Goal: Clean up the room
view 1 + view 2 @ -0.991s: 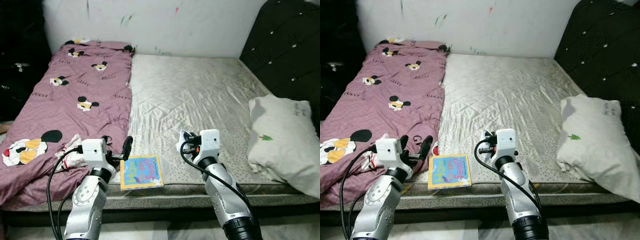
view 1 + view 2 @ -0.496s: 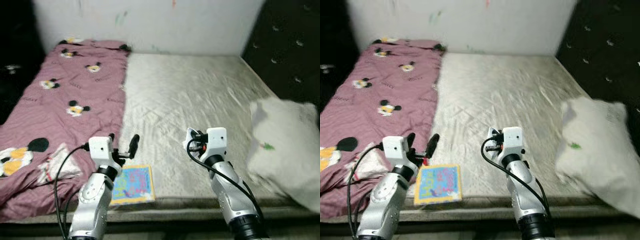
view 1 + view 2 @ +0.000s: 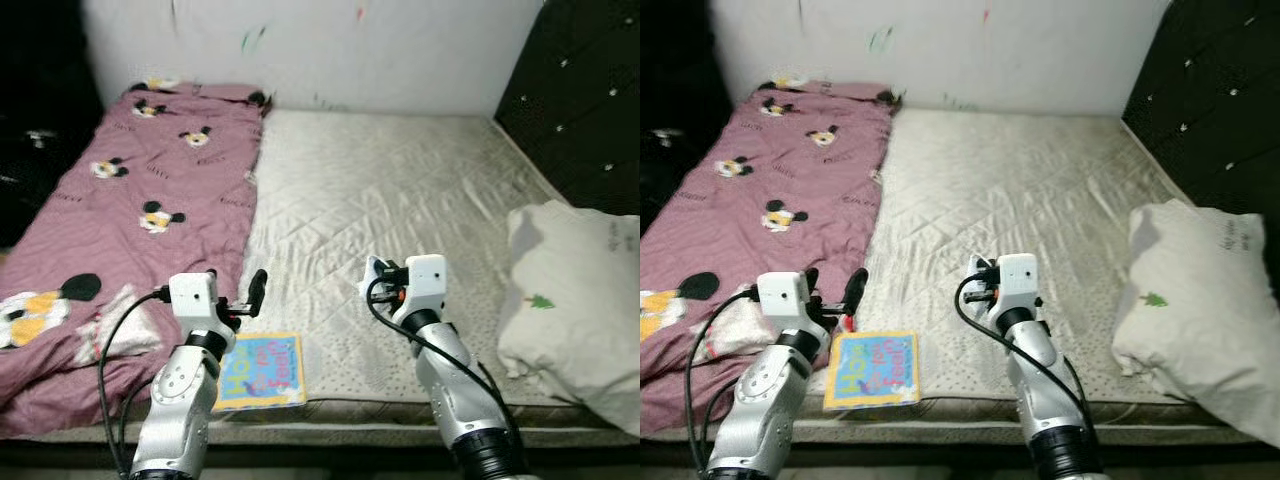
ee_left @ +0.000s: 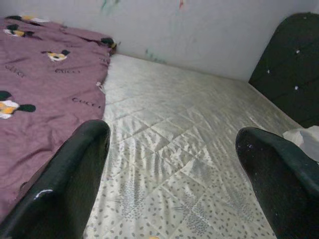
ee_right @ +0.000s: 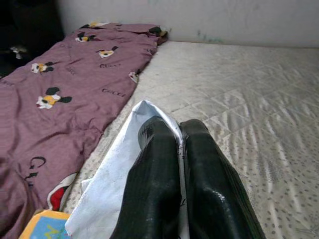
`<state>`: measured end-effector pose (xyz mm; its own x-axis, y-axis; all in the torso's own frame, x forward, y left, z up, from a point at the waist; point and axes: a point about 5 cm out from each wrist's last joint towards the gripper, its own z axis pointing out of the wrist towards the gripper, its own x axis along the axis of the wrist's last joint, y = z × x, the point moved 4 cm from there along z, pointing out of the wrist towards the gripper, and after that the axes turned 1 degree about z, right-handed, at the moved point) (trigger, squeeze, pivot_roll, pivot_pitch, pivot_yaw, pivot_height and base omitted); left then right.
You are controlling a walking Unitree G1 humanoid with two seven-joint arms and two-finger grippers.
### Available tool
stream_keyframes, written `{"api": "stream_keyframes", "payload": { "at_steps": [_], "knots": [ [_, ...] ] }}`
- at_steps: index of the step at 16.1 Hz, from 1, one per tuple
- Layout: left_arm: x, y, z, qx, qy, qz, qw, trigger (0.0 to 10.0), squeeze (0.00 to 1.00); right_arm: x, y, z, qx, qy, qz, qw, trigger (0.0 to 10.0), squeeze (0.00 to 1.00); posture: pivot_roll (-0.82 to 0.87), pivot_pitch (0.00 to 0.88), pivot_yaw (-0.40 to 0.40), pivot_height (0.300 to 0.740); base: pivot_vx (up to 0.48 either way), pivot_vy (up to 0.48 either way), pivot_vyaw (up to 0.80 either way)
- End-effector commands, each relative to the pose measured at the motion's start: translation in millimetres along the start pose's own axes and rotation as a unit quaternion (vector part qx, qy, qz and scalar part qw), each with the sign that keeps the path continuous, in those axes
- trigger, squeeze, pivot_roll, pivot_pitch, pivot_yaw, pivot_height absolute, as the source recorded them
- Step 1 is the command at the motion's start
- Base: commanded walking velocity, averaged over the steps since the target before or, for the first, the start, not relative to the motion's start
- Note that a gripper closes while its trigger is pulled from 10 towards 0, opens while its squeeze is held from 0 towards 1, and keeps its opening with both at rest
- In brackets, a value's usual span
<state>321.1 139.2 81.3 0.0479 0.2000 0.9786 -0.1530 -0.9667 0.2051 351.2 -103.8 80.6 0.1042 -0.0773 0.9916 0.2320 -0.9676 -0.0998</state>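
Note:
A colourful children's book [image 3: 262,370] lies flat on the mattress [image 3: 400,190] at its front edge. My left gripper [image 3: 238,292] hovers just above and behind the book, open, its two black fingers [image 4: 75,179] spread wide with nothing between them. My right gripper [image 5: 179,132] is held over the mattress front to the right of the book, shut on a white sheet of paper [image 5: 114,194] that hangs beside the fingers. A corner of the book [image 5: 42,224] shows under that paper.
A purple cartoon-mouse blanket [image 3: 130,200] covers the left of the mattress, with a crumpled white bundle [image 3: 120,325] on it near my left arm. A white pillow [image 3: 575,300] lies at the right edge below a black padded headboard [image 3: 590,110]. A white wall stands behind.
The whole picture has shifted and was blurred half a second ago, so the camera moved. Both arms are moving level over the bed; the right gripper still holds the white paper.

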Motion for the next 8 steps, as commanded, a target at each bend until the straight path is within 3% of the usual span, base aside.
{"api": "stream_keyframes", "payload": {
  "at_steps": [1,8],
  "knots": [
    [-1.0,-6.4,-0.4,0.007,-0.006,0.006,1.000,10.0,0.00,1.2,-5.2,1.9,0.008,0.002,0.002,1.000,10.0,0.00,0.03,0.000,-0.043,0.740,0.000,0.480,0.00],
    [-1.8,-3.4,-0.2,0.001,-0.007,0.001,1.000,10.0,0.00,-1.2,-9.7,1.7,0.019,-0.002,-0.004,1.000,10.0,0.00,0.04,0.000,-0.045,0.740,0.000,0.480,0.00]
  ]
}}
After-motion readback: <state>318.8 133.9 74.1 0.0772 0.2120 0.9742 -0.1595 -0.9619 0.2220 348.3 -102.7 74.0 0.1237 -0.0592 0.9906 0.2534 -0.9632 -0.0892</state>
